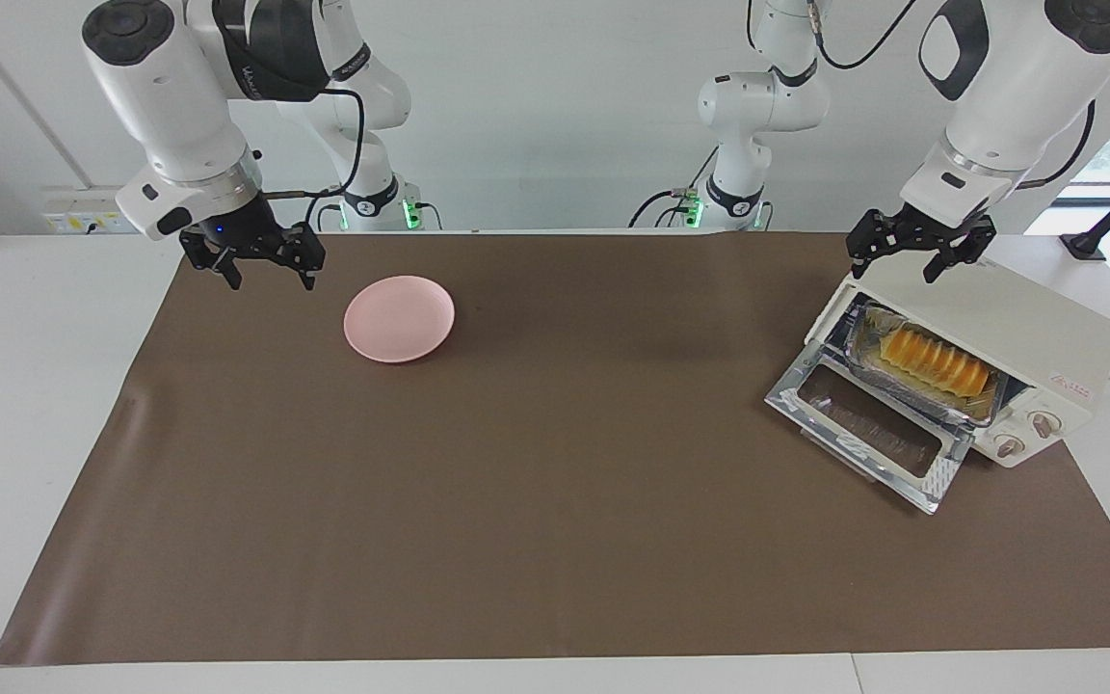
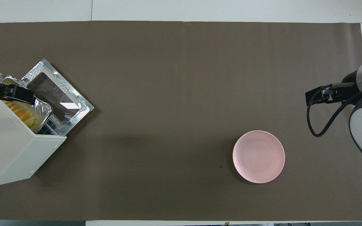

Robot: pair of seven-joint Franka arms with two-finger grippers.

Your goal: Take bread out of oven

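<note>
The cream-white oven (image 1: 1008,323) (image 2: 8,147) stands at the left arm's end of the table. Its glass door (image 1: 868,424) (image 2: 58,94) is folded down flat. Inside it, the golden ridged bread (image 1: 931,359) (image 2: 20,111) lies in a silver foil tray (image 1: 902,393) (image 2: 44,110). My left gripper (image 1: 894,268) (image 2: 11,93) hangs open just above the oven's top front edge and holds nothing. My right gripper (image 1: 271,278) (image 2: 317,97) hangs open and holds nothing, above the mat beside the pink plate (image 1: 399,318) (image 2: 258,156).
A brown mat (image 1: 555,501) covers most of the table. Two pinkish knobs (image 1: 1027,436) sit on the oven's front, beside the door. A black cable (image 2: 313,122) loops from the right wrist.
</note>
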